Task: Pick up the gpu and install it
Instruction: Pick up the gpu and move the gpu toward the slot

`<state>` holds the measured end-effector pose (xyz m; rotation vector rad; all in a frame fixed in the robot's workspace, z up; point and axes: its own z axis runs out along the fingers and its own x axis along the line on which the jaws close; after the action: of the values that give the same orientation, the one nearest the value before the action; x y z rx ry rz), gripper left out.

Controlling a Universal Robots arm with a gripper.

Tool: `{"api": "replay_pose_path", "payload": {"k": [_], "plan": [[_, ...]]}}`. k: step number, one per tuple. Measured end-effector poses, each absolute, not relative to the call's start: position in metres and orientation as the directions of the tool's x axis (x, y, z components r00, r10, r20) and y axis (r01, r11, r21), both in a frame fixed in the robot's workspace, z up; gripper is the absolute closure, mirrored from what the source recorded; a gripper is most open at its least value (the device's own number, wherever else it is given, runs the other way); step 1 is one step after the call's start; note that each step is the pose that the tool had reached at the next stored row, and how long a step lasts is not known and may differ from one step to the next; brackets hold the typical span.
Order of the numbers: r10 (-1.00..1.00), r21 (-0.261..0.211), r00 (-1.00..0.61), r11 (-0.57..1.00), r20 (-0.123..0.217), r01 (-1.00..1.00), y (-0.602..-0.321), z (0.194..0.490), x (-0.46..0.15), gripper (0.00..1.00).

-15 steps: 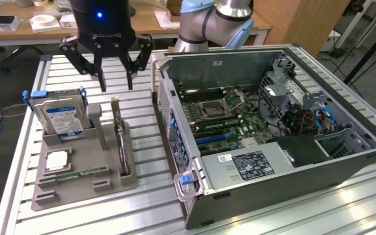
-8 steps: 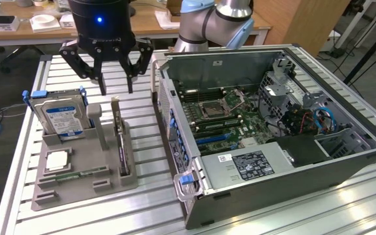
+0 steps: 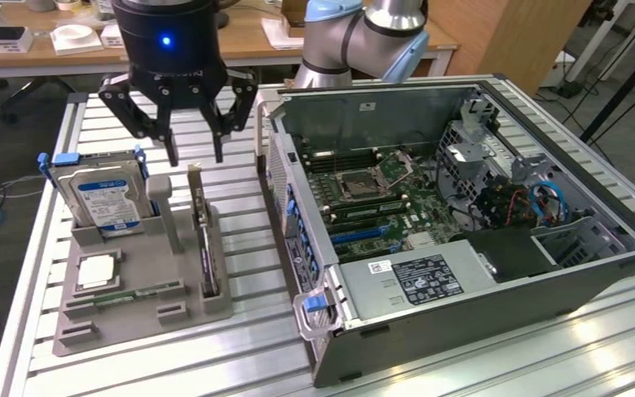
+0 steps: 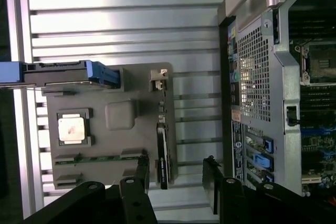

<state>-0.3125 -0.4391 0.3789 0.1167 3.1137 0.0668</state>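
Note:
The gpu stands on its edge in a slot of the grey holder tray, a thin card with a dark cooler and a metal bracket at its far end. My gripper hangs open above the card's far end, apart from it, with nothing between the fingers. In the wrist view the gpu shows edge-on on the grey holder tray, and the gripper has one finger close beside the card and the other well off toward the case.
An open computer case lies at the exterior view's right with its motherboard exposed. The tray also holds a silver hard drive with blue label, a processor chip and a memory stick. Everything sits on a slatted aluminium table.

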Motion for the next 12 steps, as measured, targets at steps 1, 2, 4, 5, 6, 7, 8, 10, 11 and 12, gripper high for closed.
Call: {"api": "replay_pose_path", "payload": {"k": [1,2,4,5,6,7,8,10,11,12], "plan": [[0.075,0.044,-0.997,0.996,-0.023,0.074,-0.4395,0.3783,-0.3127,0.47],[0.075,0.044,-0.997,0.996,-0.023,0.074,-0.4397,0.3777,-0.313,0.47],[0.075,0.044,-0.997,0.996,-0.023,0.074,-0.4403,0.3767,-0.3137,0.47],[0.075,0.044,-0.997,0.996,-0.023,0.074,-0.4405,0.3762,-0.314,0.47],[0.075,0.044,-0.997,0.996,-0.023,0.074,-0.4408,0.3756,-0.3143,0.47],[0.075,0.044,-0.997,0.996,-0.023,0.074,-0.4409,0.3751,-0.3147,0.47],[0.075,0.044,-0.997,0.996,-0.023,0.074,-0.4411,0.3745,-0.3152,0.47],[0.075,0.044,-0.997,0.996,-0.023,0.074,-0.4414,0.3735,-0.3162,0.47],[0.075,0.043,-0.997,0.996,-0.023,0.074,-0.4415,0.373,-0.3167,0.47],[0.075,0.043,-0.997,0.996,-0.023,0.074,-0.4416,0.3724,-0.3171,0.47]]}}
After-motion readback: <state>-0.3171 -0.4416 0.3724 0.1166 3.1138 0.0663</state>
